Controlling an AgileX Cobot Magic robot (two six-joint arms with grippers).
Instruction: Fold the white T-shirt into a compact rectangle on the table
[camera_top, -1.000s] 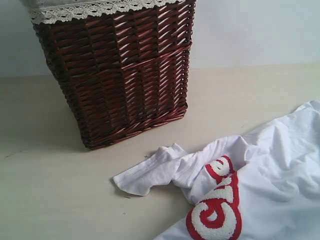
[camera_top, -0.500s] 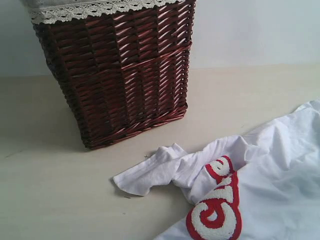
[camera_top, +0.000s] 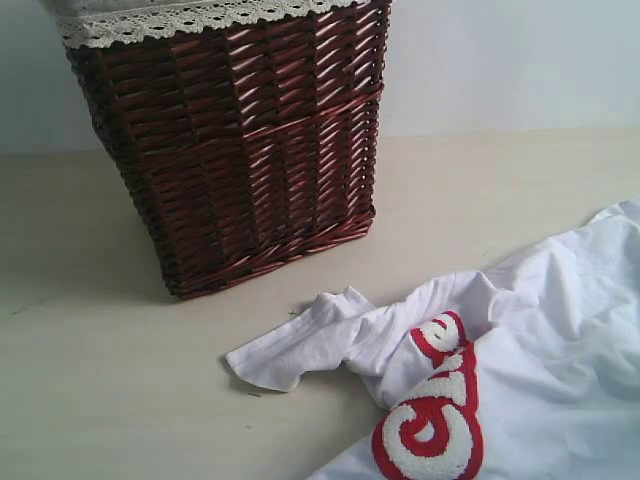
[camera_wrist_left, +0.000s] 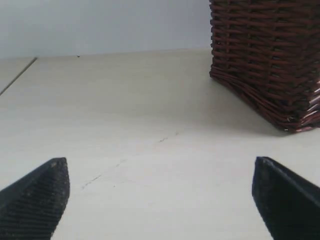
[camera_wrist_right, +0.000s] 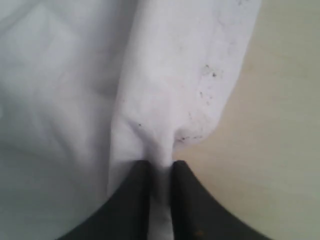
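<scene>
Lying crumpled: white T-shirt (camera_top: 560, 330) | cream matte table (camera_top: 100, 400) | pale wall (camera_top: 500, 60) behind

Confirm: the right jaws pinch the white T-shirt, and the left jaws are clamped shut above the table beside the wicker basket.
Wrong on one point: the left wrist view shows the left jaws wide open, not clamped shut. They do hang above the table beside the wicker basket, and the right jaws pinch the white T-shirt.

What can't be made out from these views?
Exterior view: white T-shirt runs off right and bottom edges; lettering cut off.
Exterior view: wicker basket top cropped, contents unseen.
Right wrist view: right gripper pinches shirt; close-up hides which part.
Left wrist view: left gripper open over table; shirt out of frame.
</scene>
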